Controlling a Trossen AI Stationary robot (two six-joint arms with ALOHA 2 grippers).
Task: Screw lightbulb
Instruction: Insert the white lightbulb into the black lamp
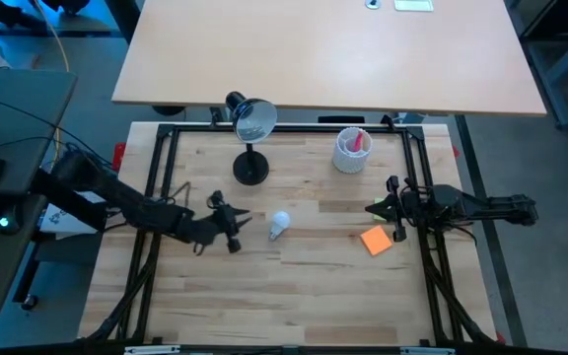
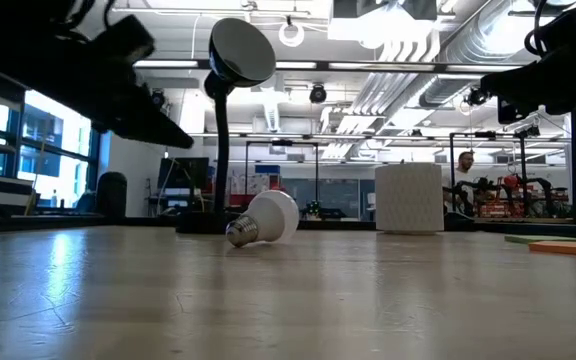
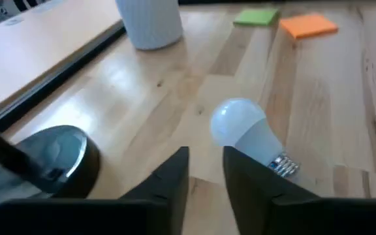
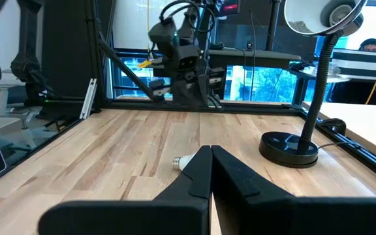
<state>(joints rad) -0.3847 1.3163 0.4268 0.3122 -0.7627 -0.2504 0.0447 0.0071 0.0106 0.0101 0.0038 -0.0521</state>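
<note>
The white lightbulb [image 1: 279, 225] lies on its side on the wooden table, with its silvery screw base [image 3: 282, 163] toward the near edge. It also shows in the low view [image 2: 266, 218]. The black desk lamp stands on its round base [image 1: 250, 170] at the far middle, with its empty shade [image 1: 252, 118] turned upward. My left gripper [image 1: 243, 221] hovers just left of the bulb, open with a narrow gap [image 3: 206, 160], touching nothing. My right gripper [image 1: 371, 209] waits at the right, shut [image 4: 211, 151] and empty.
A white ribbed cup [image 1: 352, 148] holding a red item stands at the far right of the table. An orange sticky note [image 1: 376, 240] lies near my right gripper, and a green one [image 3: 255, 16] lies beside it. Black frame rails [image 1: 156, 177] border the table.
</note>
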